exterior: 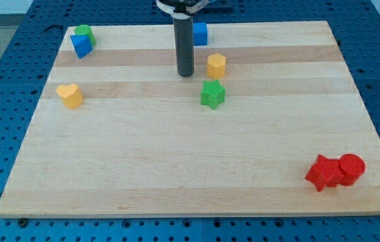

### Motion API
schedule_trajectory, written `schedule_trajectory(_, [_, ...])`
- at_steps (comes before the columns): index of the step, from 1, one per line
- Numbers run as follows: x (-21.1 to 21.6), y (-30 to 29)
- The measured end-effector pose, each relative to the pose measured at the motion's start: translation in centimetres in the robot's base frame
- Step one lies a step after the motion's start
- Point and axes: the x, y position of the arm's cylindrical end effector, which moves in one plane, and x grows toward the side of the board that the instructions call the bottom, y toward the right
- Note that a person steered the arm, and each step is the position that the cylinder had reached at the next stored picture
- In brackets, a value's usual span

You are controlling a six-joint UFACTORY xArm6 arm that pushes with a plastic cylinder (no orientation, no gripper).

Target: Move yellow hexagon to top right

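Observation:
The yellow hexagon (216, 65) stands on the wooden board (176, 154), near the top middle. My tip (186, 73) is the lower end of the dark rod, just to the view's left of the hexagon, a small gap apart. A green star (212, 93) lies just below the hexagon. A blue cube (200, 33) sits near the top edge, to the right of the rod and partly hidden by it.
A green cylinder (84, 32) and a blue triangular block (80, 46) touch at the top left. A yellow heart (70, 95) lies at the left. A red star (323, 173) and a red cylinder (351, 168) touch at the bottom right.

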Motion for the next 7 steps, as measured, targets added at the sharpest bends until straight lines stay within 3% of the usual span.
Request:
schedule_trajectory(2, [-1.4, 8.5])
schedule_trajectory(4, [-5.9, 16.5])
schedule_trajectory(6, [-1.7, 16.7])
schedule_trajectory(7, [-2.4, 17.8])
